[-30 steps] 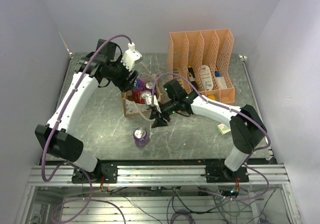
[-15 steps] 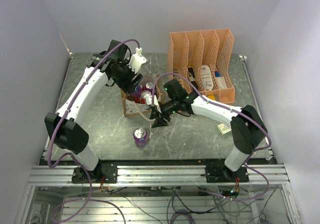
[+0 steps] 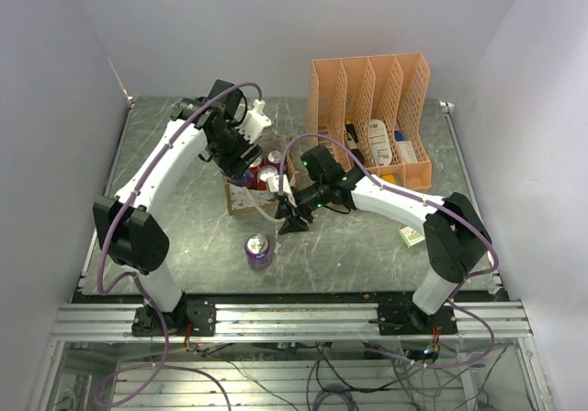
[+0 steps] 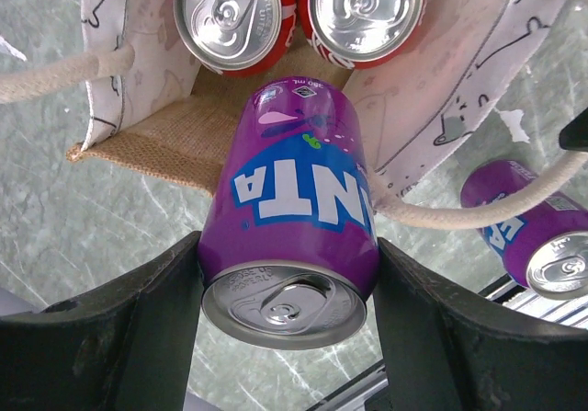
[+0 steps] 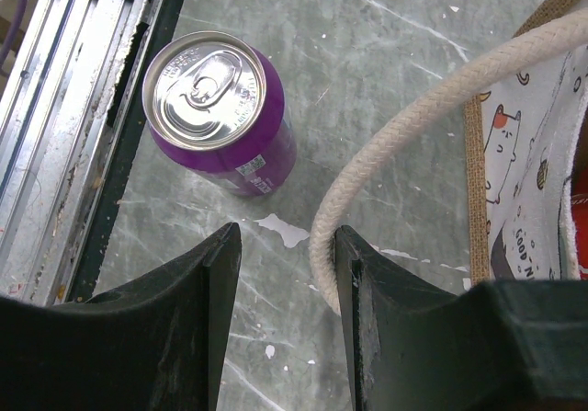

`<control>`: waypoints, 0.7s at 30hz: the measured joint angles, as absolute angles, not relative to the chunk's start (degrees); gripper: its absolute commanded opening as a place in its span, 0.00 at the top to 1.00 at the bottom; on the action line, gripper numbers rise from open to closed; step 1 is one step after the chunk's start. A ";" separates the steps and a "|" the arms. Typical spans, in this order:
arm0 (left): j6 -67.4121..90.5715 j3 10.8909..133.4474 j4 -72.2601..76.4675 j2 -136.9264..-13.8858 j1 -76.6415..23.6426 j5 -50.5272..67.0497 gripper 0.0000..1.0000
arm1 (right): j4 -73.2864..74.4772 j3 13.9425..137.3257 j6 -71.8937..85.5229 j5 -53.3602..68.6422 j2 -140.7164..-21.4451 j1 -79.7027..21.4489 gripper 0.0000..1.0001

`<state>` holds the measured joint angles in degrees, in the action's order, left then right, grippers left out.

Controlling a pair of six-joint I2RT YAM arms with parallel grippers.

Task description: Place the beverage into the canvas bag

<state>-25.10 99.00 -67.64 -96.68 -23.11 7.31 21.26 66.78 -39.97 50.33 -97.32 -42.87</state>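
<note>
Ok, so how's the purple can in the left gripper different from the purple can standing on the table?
The held can is clamped in the left gripper; the table can stands free, ungripped. The held can hangs over the canvas bag's open mouth; the table can sits outside the bag, on the tabletop. Both are purple with sealed silver tops.

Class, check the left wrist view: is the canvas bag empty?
No: two red cans stand upright inside the canvas bag, their silver tops showing.
</note>
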 measured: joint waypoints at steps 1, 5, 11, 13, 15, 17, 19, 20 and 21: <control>-25.12 99.00 -67.81 -97.14 -23.16 6.79 0.93 | 21.26 66.78 -39.97 50.33 -97.32 -42.87 0.55; -25.08 99.00 -68.29 -97.73 -23.20 5.10 0.93 | 21.15 66.78 -39.92 50.33 -97.03 -42.87 0.55; -24.73 100.57 -69.93 -99.11 -23.27 4.08 0.93 | 21.17 66.78 -39.92 50.30 -96.23 -42.87 0.55; -24.49 101.58 -70.39 -100.33 -23.35 3.90 0.93 | 21.19 66.78 -39.92 50.30 -96.20 -42.87 0.55; -24.34 102.19 -70.70 -101.60 -23.46 3.66 0.93 | 21.19 66.78 -39.92 50.30 -96.16 -42.89 0.55; -24.32 102.72 -71.18 -103.04 -23.53 3.53 0.93 | 21.21 66.78 -39.90 50.28 -96.03 -42.89 0.55; -24.25 102.94 -71.37 -104.25 -23.59 3.40 0.93 | 21.21 66.78 -39.90 50.26 -95.81 -42.89 0.54; -24.16 103.26 -71.53 -105.01 -23.66 3.36 0.93 | 21.23 66.78 -39.90 50.24 -95.68 -42.94 0.54; -24.16 103.48 -71.59 -105.47 -23.75 3.25 0.93 | 21.23 66.78 -39.90 50.19 -95.59 -42.96 0.54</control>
<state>-24.16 103.48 -71.59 -105.47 -23.75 3.25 21.23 66.78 -39.90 50.19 -95.59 -42.96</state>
